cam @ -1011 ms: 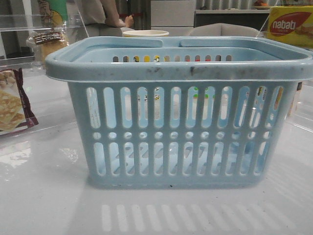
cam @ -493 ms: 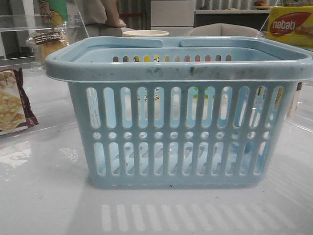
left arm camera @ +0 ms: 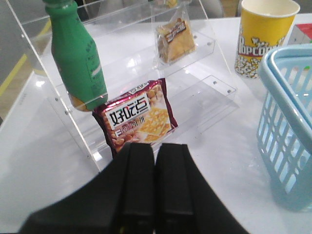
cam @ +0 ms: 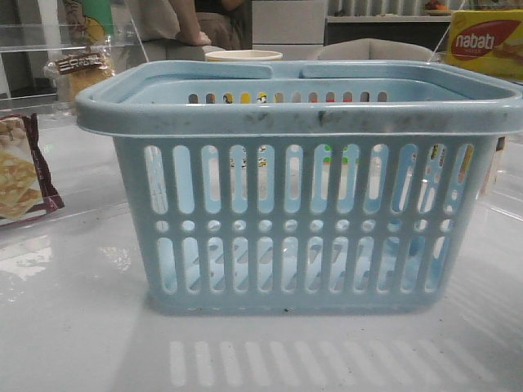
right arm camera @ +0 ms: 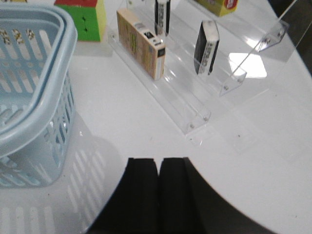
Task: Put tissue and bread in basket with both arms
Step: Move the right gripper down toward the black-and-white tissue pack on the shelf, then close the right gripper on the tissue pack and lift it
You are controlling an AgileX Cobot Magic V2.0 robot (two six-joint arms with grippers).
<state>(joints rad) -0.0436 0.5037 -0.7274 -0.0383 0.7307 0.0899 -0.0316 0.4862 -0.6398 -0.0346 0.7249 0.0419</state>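
Both black pincers, left (left arm camera: 154, 187) and right (right arm camera: 159, 195), were pressed closed and empty above the glossy white surface (cam: 73, 327). The clear-wrapped golden-brown bread (left arm camera: 174, 41) stood on a clear acrylic shelf (left arm camera: 122, 68). What seemed the small dark tissue pack (right arm camera: 206, 47) leaned on another rack. The light-blue slotted plastic basket (cam: 298, 122) sat between them.

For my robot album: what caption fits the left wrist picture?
Shut left hand facing bread on clear shelf, blue basket beside.
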